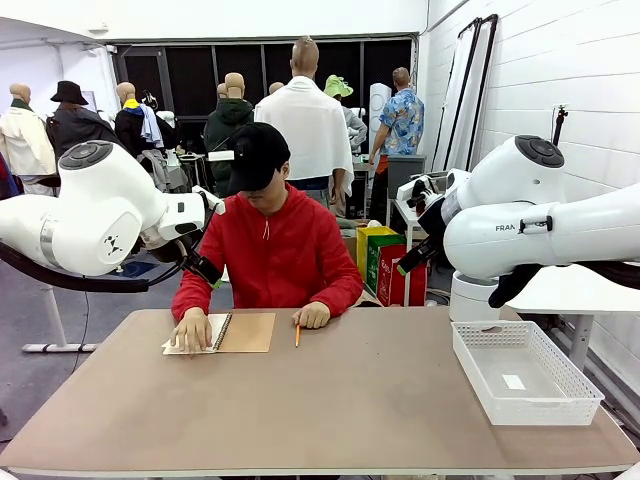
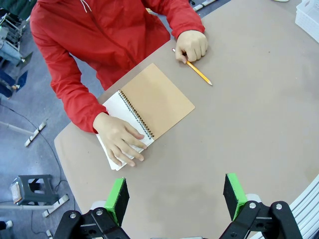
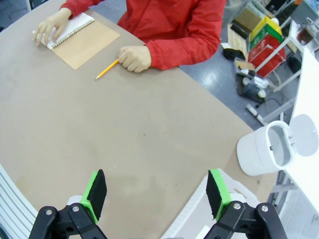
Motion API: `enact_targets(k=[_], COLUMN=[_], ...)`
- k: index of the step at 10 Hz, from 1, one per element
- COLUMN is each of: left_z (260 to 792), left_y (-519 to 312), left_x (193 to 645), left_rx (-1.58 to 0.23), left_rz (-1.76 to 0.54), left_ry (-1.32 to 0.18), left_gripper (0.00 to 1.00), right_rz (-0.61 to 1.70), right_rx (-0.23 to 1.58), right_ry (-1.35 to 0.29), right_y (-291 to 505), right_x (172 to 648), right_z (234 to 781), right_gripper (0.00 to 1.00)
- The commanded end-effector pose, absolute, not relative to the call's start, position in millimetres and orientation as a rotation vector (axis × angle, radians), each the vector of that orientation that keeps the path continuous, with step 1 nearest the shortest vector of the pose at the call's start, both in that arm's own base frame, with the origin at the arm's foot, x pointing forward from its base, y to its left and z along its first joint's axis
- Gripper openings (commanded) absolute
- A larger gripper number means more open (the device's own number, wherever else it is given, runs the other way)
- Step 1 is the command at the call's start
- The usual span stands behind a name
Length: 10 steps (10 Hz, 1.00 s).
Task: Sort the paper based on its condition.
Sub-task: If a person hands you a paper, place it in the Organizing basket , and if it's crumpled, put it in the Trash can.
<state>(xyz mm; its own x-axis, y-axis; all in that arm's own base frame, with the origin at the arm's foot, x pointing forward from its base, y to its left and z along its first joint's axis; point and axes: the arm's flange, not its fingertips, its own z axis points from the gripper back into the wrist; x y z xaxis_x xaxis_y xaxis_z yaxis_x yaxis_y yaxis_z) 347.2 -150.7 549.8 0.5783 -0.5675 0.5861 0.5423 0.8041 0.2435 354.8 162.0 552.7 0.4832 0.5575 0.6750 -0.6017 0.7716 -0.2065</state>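
1. I judge the sorting has not started. No loose sheet lies on the counter [image 1: 350,400] for me to take.
2. The only paper [image 2: 113,105] I see is the white page at the open spiral notebook [image 2: 157,99], at the far edge of the counter. The person's hand [image 2: 119,142] lies flat on it. I cannot tell whether it is loose or bound.
3. The person's other hand [image 2: 192,45] rests at a yellow pencil [image 2: 198,72], just beside the kraft cover.
4. The white mesh basket [image 1: 540,410] stands on my right, well apart from the notebook. A small white scrap lies in it.
5. My next move probably calls for waiting until a sheet is freed and judging whether it is flat or wrinkled. Then I reach in with whichever arm is nearer.
6. My left tool [image 2: 175,186] hangs above the counter with its jaws wide apart, holding and touching nothing.
7. My right tool [image 3: 155,181] is likewise spread wide and empty, above bare counter near the basket's rim.
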Motion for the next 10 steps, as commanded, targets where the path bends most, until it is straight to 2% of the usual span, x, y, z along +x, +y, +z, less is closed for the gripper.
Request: enact_targets(k=[1, 10], left_z=[550.0, 550.0], left_y=[-151.2, -151.2], left_x=[346.9, 346.9], left_rx=[0.038, 0.038], left_rz=[-0.650, -0.650], left_ry=[-0.700, -0.700], left_gripper=[1.00, 1.00], right_rz=[0.706, 0.706], right_rx=[0.063, 0.063], right_ry=[-0.799, -0.799], right_y=[161.6, 161.6], right_x=[355.0, 355.0], right_z=[552.8, 552.8], right_gripper=[1.00, 1.00])
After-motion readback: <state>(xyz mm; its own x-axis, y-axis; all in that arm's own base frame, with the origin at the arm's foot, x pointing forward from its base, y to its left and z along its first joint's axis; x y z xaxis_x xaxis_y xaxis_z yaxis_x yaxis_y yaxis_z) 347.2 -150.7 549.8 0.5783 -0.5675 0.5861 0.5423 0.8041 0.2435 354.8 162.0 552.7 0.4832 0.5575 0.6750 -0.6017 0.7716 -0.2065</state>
